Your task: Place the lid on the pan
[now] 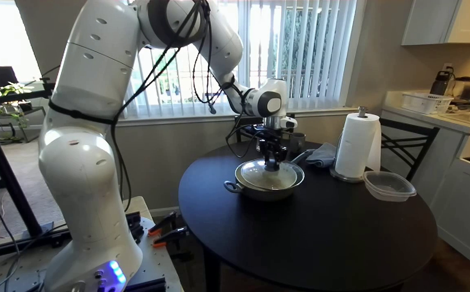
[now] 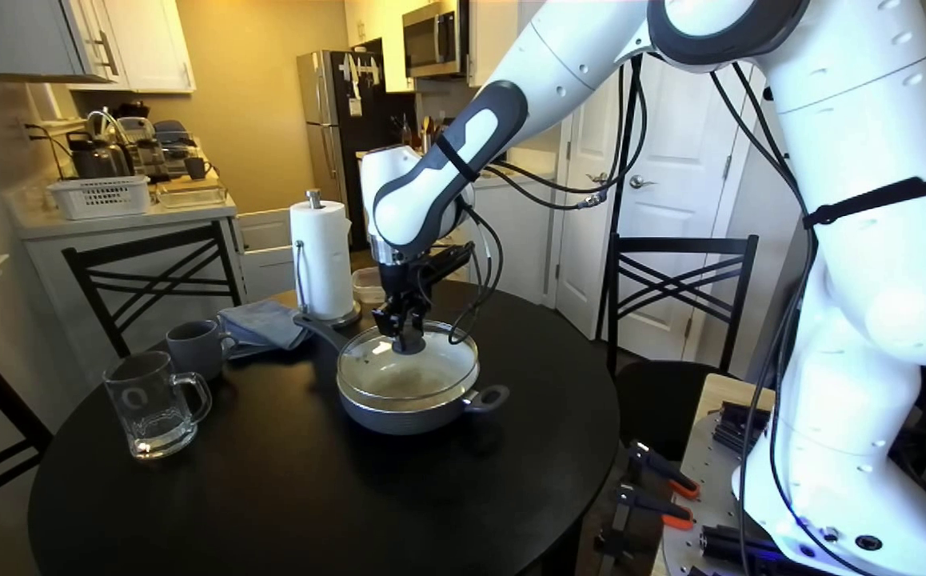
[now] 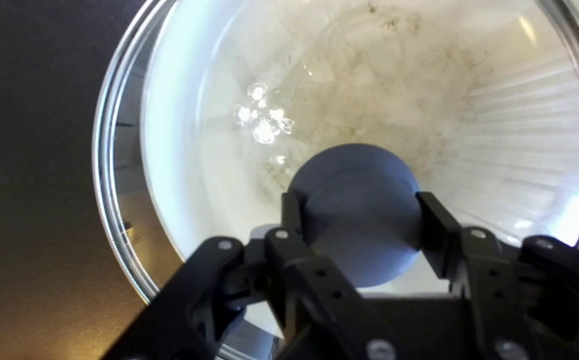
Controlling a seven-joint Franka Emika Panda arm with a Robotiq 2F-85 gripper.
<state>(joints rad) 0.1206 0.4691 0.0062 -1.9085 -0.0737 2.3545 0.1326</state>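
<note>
Lid [image 1: 264,179] is over the pan [image 2: 399,421], which stands on the dark round table [image 1: 340,239]; you cannot tell whether the two touch. Your gripper [image 3: 356,210] is closed in to the width of the lid's knob [image 3: 362,245] and has hold of it; the wrist view alone shows you a finger [image 3: 437,230] on each side. A paper towel roll [image 1: 354,146] stands on the table in both exterior views. Background: window blinds [image 1: 316,52] in an exterior view; refrigerator [image 2: 349,156] and glass mug [image 2: 151,408] in an exterior view.
</note>
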